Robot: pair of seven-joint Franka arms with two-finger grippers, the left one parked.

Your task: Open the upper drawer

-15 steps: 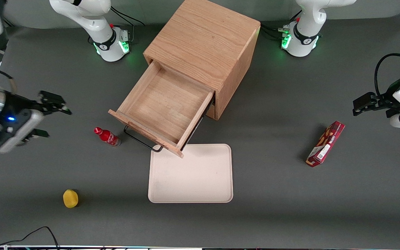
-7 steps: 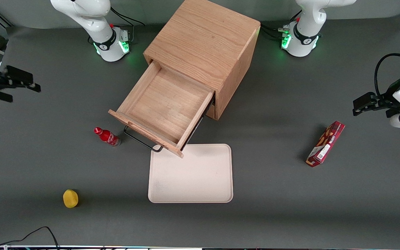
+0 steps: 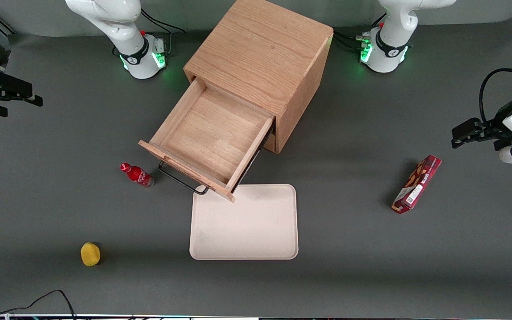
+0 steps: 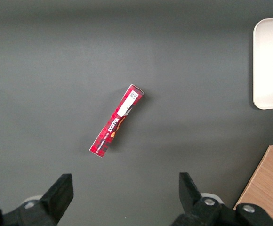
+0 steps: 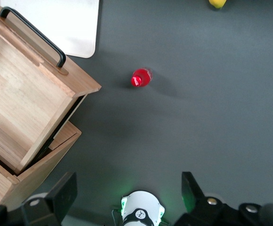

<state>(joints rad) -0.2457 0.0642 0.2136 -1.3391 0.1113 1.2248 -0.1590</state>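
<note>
The upper drawer (image 3: 214, 133) of the light oak cabinet (image 3: 260, 49) stands pulled far out, and its wooden inside is empty. Its thin black bar handle (image 3: 180, 180) faces the front camera. The drawer (image 5: 23, 94) and its handle (image 5: 33, 35) also show in the right wrist view. My right gripper (image 3: 18, 100) is open and empty. It hangs high above the table at the working arm's end, well away from the drawer. In the right wrist view the gripper (image 5: 127, 193) hangs over the working arm's base, its fingers wide apart.
A small red bottle (image 3: 137, 174) stands beside the drawer's handle end. A white tray (image 3: 245, 222) lies just in front of the drawer. A yellow fruit (image 3: 90, 254) lies near the front edge. A red box (image 3: 417, 184) lies toward the parked arm's end.
My right gripper has pulled away toward the working arm's end of the table and farther from the front camera. The drawer stays open and still.
</note>
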